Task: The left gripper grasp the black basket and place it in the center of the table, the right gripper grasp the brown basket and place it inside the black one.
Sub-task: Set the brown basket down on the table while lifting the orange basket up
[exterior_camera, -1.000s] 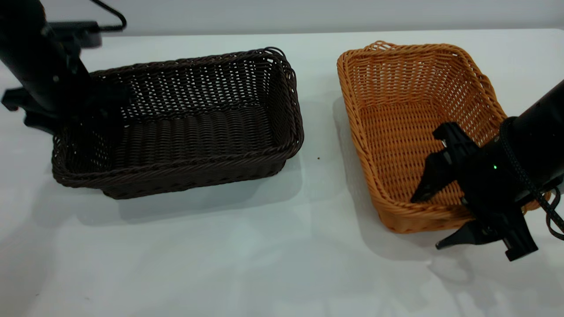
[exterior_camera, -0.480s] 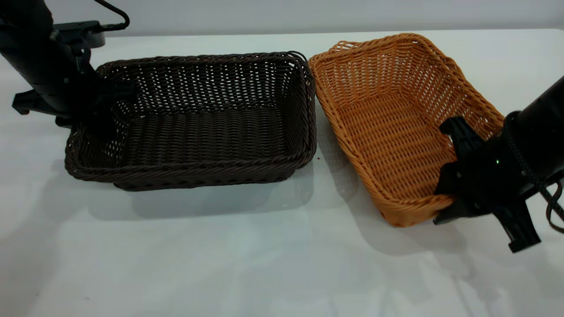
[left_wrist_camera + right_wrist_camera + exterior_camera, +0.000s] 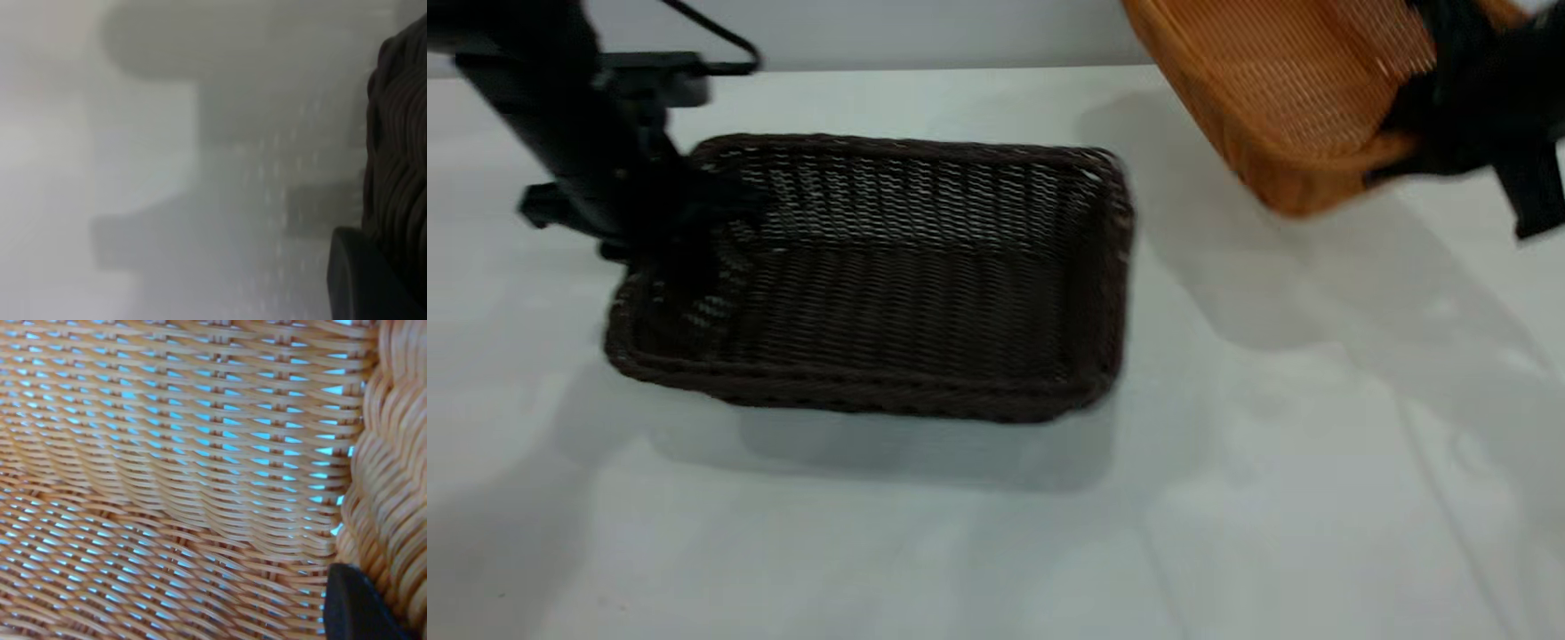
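The black basket (image 3: 889, 276) rests on the white table (image 3: 996, 533), left of the middle. My left gripper (image 3: 680, 258) is shut on the rim of its left end. In the left wrist view one dark finger (image 3: 360, 280) lies against the dark braided rim (image 3: 400, 147). The brown basket (image 3: 1280, 80) hangs tilted in the air at the upper right, clear of the table and partly out of frame. My right gripper (image 3: 1405, 133) is shut on its near rim. In the right wrist view its weave (image 3: 187, 487) fills the picture, with one black finger (image 3: 360, 607) on the rim.
A black bracket with a cable (image 3: 649, 80) sits at the back left, on the left arm. The table's far edge meets a grey wall. Bare white tabletop lies in front of and to the right of the black basket.
The black basket has slid to the right with my left gripper on it. My right gripper has lifted the brown basket off the table, up and away to the upper right.
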Controlling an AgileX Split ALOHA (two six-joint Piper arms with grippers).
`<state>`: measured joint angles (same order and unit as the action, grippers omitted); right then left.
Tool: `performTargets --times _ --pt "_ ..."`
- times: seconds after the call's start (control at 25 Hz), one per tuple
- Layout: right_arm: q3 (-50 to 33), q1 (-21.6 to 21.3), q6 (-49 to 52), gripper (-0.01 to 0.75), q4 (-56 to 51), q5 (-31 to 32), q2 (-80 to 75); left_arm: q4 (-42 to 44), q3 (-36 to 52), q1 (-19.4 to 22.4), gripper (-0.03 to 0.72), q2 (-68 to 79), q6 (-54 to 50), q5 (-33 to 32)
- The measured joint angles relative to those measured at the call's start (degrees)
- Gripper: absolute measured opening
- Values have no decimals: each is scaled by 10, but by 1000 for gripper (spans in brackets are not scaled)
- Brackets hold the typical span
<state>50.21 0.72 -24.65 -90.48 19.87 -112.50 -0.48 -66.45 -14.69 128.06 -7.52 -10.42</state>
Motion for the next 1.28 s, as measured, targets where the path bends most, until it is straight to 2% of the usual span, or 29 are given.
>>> performTargets --times 0.28,0.4,0.64,0.76,0.96,1.04,1.12,1.28 --pt "89 -60 85 73 282 182 1 5 -39 -53 87 24 -32 -39" --pt "126 -73 99 73 360 248 1 11 -79 -67 87 43 -38 -74" --pt "176 -74 108 73 406 284 1 1 -117 -72 99 52 -41 -127" --pt "197 -76 109 73 423 292 1 -2 -127 -74 172 52 -36 -163" --pt "214 -76 110 73 470 317 1 12 -129 -75 414 32 -24 -247" --pt "214 -76 110 73 487 326 1 30 -130 -75 475 1 -17 -274" --pt "214 -76 110 73 497 331 1 56 -130 -75 505 -34 -15 -301" --pt "214 -74 110 73 501 340 1 134 -130 -75 509 -127 -16 -368"
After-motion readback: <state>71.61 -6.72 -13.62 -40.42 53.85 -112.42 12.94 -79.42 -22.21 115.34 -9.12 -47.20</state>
